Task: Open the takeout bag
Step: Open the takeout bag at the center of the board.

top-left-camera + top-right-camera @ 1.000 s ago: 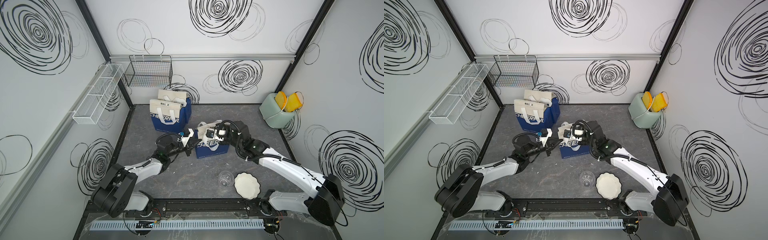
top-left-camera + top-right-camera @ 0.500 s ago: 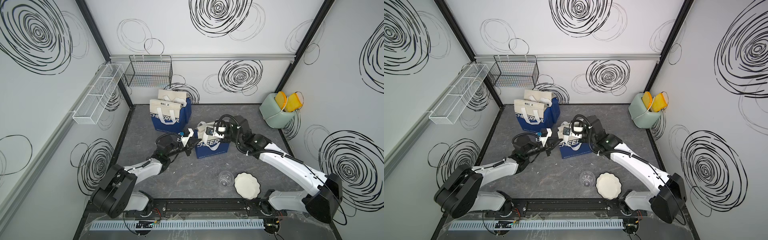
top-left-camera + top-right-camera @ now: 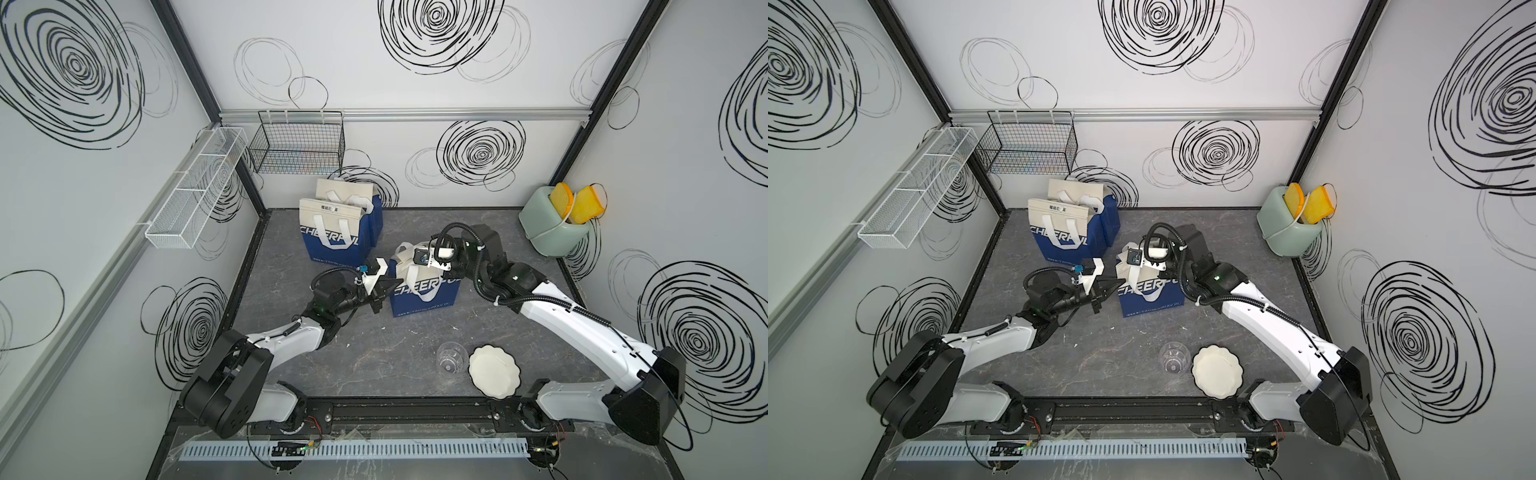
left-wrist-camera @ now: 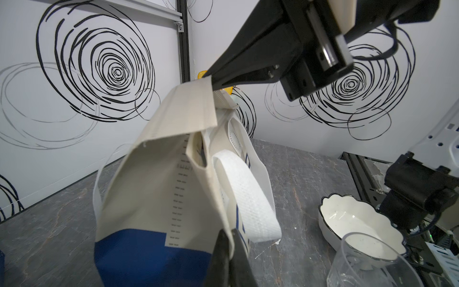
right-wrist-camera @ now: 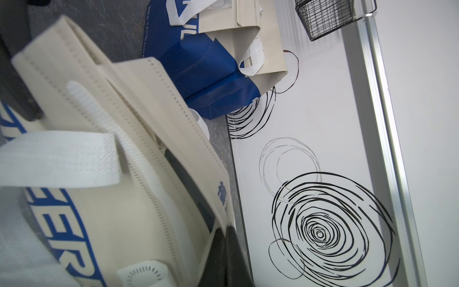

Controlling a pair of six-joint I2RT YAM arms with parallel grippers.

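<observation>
The takeout bag point(image 3: 428, 293) is pinched at its 9 o'clock edge by the left gripper point(image 3: 390, 286), its top flap by the right gripper point(image 4: 211, 80).

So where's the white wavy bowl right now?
In both top views the white bowl sits on the gray table near its front edge, on the robot's right side, right beside the clear glass.

Three bags are counted: one takeout bag point(image 3: 428, 297) at centre, two back bags point(image 3: 332, 243) at 11 o'clock. Two baskets point(image 3: 299, 145) at 10 o'clock, one toaster point(image 3: 544, 239) at 2 o'clock, two bread slices point(image 3: 561, 201), one glass point(image 3: 450, 357) and one bowl point(image 3: 494, 372) are also counted.
</observation>
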